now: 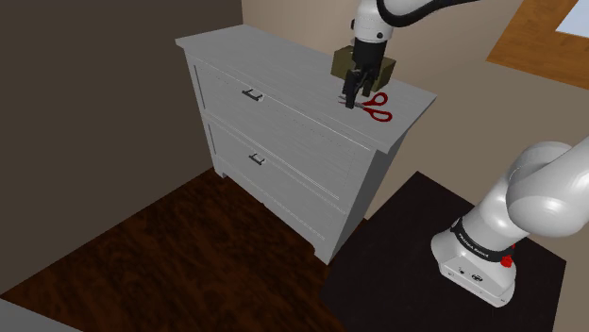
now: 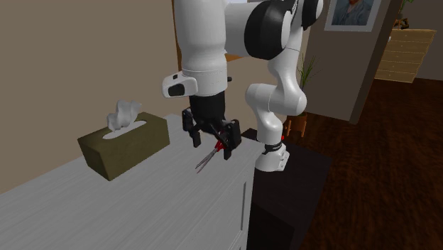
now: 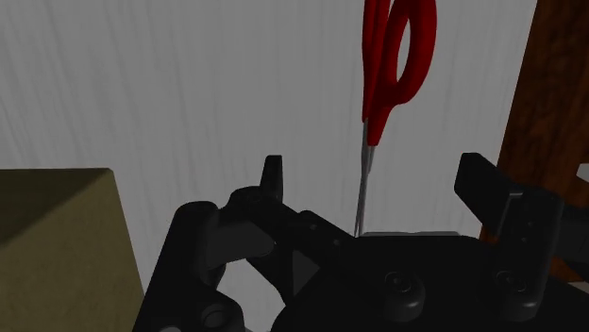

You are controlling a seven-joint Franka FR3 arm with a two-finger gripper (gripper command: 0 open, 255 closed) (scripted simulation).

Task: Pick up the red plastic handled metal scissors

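The gripper [image 3: 378, 172] hung low over the white dresser top [image 3: 189, 85] with its jaws wide. One finger stood on each side of the scissors [image 3: 376, 106], touching neither blade, apparently lined up so that closing would pinch the thin metal. The scissors lay flat near the top's edge, red handles pointing away from the hand, and beside the gripper stood the olive tissue box [image 1: 378, 68].

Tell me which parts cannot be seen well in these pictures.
Wrist view: the top edge cuts the handle loops of the scissors; the gripper hides the blade tips.
Shoulder view: the gripper covers the blades and part of the tissue box.
Second exterior view: one jaw hides most of the red handles.
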